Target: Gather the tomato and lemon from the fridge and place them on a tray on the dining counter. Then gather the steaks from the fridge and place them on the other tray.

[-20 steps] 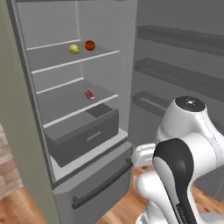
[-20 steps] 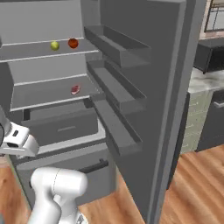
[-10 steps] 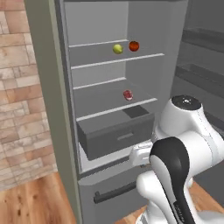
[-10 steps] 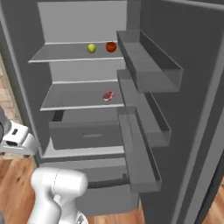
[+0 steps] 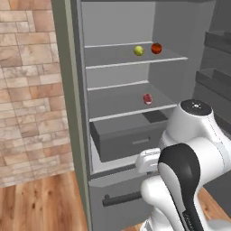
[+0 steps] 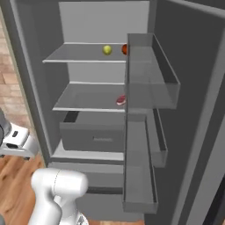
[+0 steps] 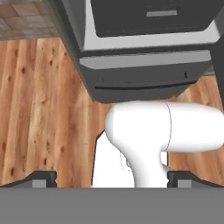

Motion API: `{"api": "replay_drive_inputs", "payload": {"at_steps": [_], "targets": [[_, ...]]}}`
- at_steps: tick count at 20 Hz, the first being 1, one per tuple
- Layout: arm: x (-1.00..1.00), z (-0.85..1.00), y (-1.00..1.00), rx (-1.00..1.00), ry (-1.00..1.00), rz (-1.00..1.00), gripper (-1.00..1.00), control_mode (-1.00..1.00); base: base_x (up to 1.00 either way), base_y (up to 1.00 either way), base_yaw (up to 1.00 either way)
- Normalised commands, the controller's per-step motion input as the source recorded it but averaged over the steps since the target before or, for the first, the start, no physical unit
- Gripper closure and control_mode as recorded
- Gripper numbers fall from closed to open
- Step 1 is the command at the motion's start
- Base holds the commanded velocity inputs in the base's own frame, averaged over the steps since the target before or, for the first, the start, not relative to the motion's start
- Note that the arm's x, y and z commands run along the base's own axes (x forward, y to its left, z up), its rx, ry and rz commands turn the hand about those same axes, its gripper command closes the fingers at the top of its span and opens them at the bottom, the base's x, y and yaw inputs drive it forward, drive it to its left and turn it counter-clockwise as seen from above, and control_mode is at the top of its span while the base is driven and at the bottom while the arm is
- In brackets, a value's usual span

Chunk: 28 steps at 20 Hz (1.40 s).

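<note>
Fridge (image 5: 72,113), one lemon (image 5: 138,50), one tomato (image 5: 156,48), one steak (image 5: 147,99)

Door shelf (image 6: 151,74) half hides the tomato (image 6: 125,49).

A home kitchen: a tall grey fridge (image 5: 122,135) stands open, its shelves carrying a lemon (image 5: 138,51), a tomato (image 5: 156,48) and a steak (image 5: 147,99), with a drawer (image 5: 128,140) below. A brick wall (image 5: 29,90) flanks it, and a wood-plank floor (image 7: 39,105) lies underneath.
</note>
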Motion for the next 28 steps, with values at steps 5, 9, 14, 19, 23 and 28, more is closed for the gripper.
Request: {"api": "replay_drive_inputs", "payload": {"at_steps": [5,9,14,19,23,28], "targets": [[0.00,0.00,0.00,0.00,0.00,0.00,-1.00,1.00,0.44,-0.21,0.16],[0.00,0.00,0.00,0.00,0.00,0.00,-1.00,1.00,0.59,-0.08,0.00],[0.00,0.00,0.00,0.00,0.00,0.00,-1.00,1.00,0.79,-0.16,0.00],[0.00,0.00,0.00,0.00,0.00,0.00,-1.00,1.00,0.85,-0.26,0.00],[0.12,0.11,-0.14,0.00,-0.03,0.00,-1.00,-1.00,0.47,-0.33,0.00],[0.44,0.35,-0.69,0.00,-0.08,0.00,-1.00,-1.00,0.00,0.00,0.00]]}}
